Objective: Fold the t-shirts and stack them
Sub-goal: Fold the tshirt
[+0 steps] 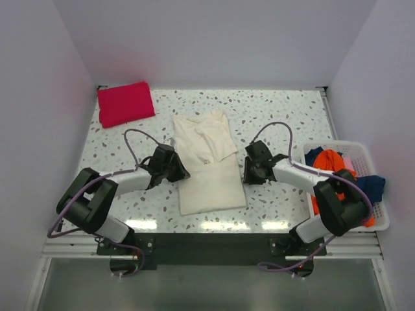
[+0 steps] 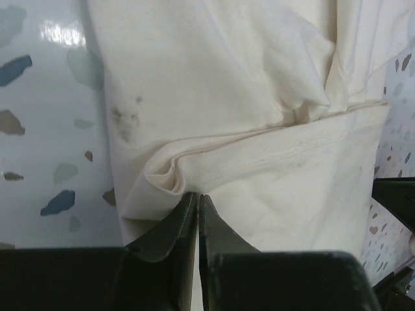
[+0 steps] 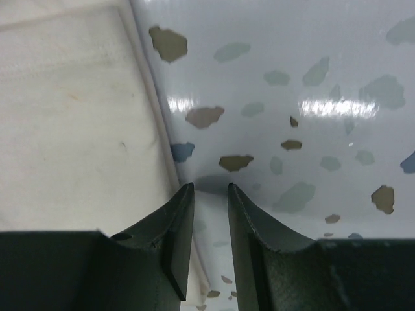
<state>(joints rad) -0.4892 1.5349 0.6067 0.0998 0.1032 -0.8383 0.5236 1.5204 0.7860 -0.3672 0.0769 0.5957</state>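
A cream t-shirt lies partly folded in the middle of the table, its lower half folded up to the middle. My left gripper is at the shirt's left edge. In the left wrist view its jaws are shut on a puckered fold of the cream t-shirt. My right gripper sits at the shirt's right edge. Its jaws are open over bare table, the left finger against the cream t-shirt's hem. A folded red t-shirt lies at the back left.
A white basket at the right edge holds an orange t-shirt and a blue one. White walls close in the speckled table on three sides. A metal rail runs along the near edge.
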